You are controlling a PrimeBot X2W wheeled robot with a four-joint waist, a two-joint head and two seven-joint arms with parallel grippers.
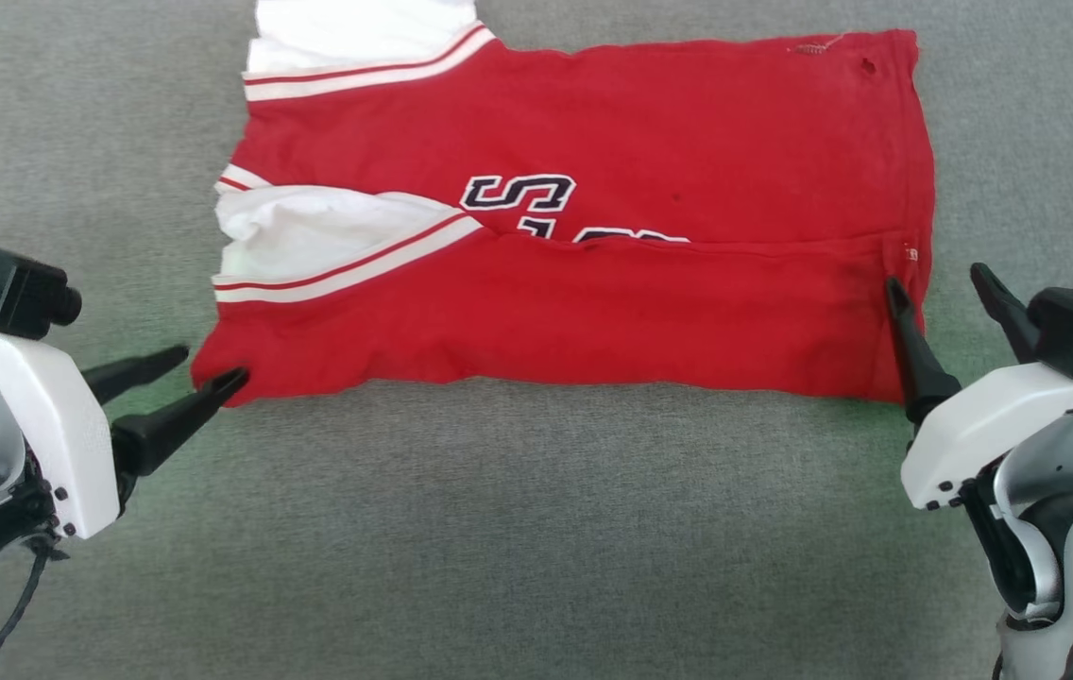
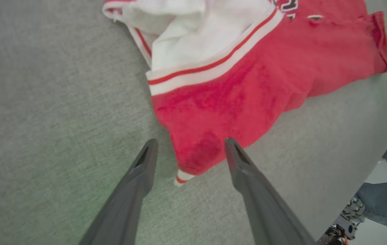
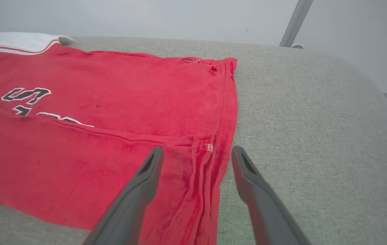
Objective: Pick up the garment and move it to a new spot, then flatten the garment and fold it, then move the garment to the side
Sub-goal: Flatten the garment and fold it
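Note:
The garment (image 1: 593,312), a red T-shirt with white sleeves and dark lettering, lies spread on the grey surface, its near long side folded up over the middle. My left gripper (image 1: 214,363) stands open at its near left corner, and that corner (image 2: 193,160) lies loose between the fingers (image 2: 190,140). At the near right corner my right gripper (image 1: 933,275) is open too. One of its fingers hangs over the red cloth (image 3: 111,112) and the other over bare grey beside the hem (image 3: 197,148). Neither holds anything.
The grey fabric-covered surface (image 1: 536,529) reaches past the garment on all sides. Its rounded right edge (image 3: 377,88) shows with a pale wall and a metal pole (image 3: 295,23) behind. A person's legs in jeans (image 2: 384,204) stand off the surface's edge.

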